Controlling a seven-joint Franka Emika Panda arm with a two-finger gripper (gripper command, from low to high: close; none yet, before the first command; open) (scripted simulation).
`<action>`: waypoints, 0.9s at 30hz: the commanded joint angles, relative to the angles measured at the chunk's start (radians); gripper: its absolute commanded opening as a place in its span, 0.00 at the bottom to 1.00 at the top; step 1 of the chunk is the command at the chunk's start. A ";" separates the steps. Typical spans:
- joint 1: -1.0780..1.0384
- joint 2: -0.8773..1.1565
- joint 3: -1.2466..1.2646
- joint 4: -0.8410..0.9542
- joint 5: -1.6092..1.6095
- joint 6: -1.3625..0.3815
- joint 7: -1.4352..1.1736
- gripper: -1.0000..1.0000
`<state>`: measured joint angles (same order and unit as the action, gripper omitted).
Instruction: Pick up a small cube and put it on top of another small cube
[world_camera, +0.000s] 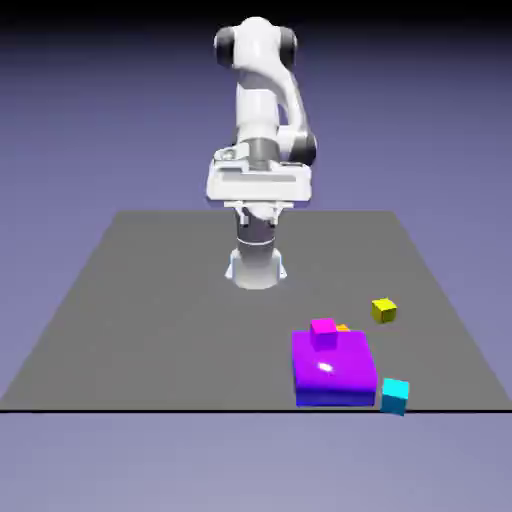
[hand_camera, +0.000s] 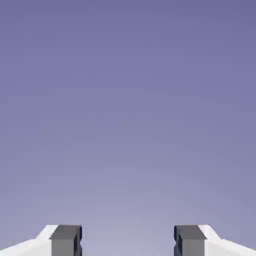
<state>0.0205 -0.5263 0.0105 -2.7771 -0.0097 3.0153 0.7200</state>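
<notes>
1. We see the white robot arm (world_camera: 262, 120) raised above the far middle of the flat dark grey table (world_camera: 150, 320), well apart from every block.
2. Our two-finger gripper (hand_camera: 127, 240) is released: its grey fingertips (hand_camera: 65, 239) stand wide apart with only blue-violet backdrop between them, grasping nothing.
3. The small cyan cube (world_camera: 395, 395) sits at the table's near edge, toward the exterior view's right corner, just beside the big purple block (world_camera: 335, 370).
4. A small magenta cube (world_camera: 323, 333) rests on the purple block's far part.
5. A sliver of something orange (world_camera: 343, 327) shows just behind the magenta cube; we cannot tell its shape.
6. A small yellow cube (world_camera: 384, 310) lies farther back, near the table's right edge in the exterior view.
</notes>
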 joint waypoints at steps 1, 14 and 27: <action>0.007 0.036 0.009 0.027 -0.008 -0.018 -0.017 0.50; 0.099 0.507 0.122 0.381 -0.112 -0.251 -0.244 0.50; 0.191 0.979 0.235 0.736 -0.217 -0.485 -0.470 0.50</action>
<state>0.2115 0.4522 0.2452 -2.0417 -0.2266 2.5304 0.2501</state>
